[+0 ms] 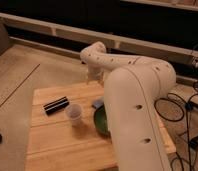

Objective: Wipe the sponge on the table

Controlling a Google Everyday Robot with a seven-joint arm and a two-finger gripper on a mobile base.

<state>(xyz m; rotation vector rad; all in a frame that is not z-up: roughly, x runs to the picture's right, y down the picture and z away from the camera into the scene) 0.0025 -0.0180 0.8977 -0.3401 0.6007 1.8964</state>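
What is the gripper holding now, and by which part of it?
Nothing is held. The gripper hangs open above the far edge of the table, and the sponge lies apart from it beside the green bowl.

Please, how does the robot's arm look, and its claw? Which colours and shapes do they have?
The arm is off-white, made of thick, smooth, rounded shells joined at bulbous elbows. A few small dark round spots mark the shell. No cables show along it. The claw, above the far edge of the table, has the same pale colour and is small; its two short jaws stand apart.
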